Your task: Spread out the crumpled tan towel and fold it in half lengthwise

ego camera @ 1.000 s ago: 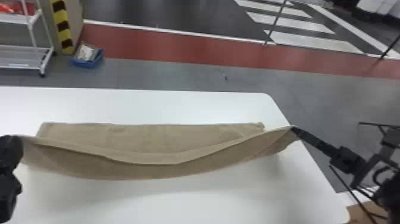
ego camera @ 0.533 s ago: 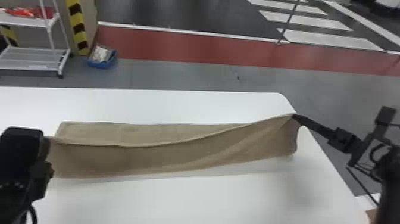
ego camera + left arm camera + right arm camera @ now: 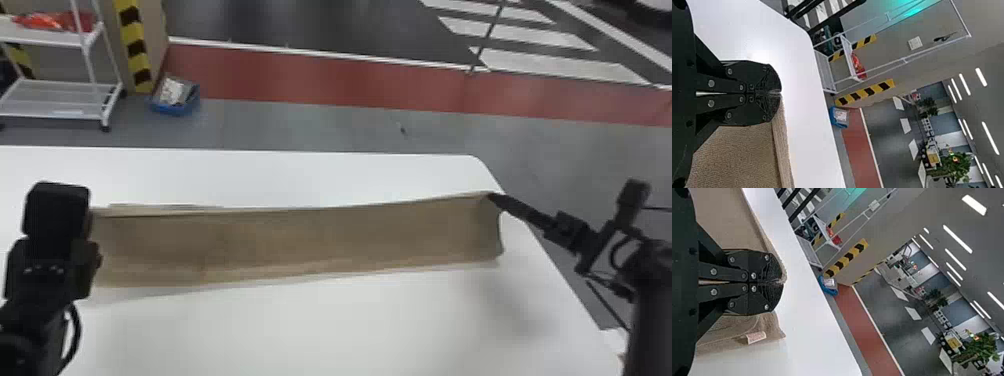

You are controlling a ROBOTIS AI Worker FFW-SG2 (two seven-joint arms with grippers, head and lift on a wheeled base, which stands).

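Head view, near side first: left arm (image 3: 42, 280) is angled forward from the lower left corner; right arm (image 3: 652, 310) is set in from the right edge, pointed inward. Tan towel (image 3: 300, 242) is stretched left to right between the grippers over the white table (image 3: 325, 330), long axis sideways; one end is matched to each arm, neither favoured. Near border is low, taken as the fold. Far long edge is held up: one corner is pinched in left gripper (image 3: 774, 92), fingers closed; the other in right gripper (image 3: 780, 282), likewise narrow. Beyond it, toward the left end, a strip of under layer (image 3: 165, 206) is exposed. Small forward-and-down placement is called for, both arms level, or the halves may be skewed.
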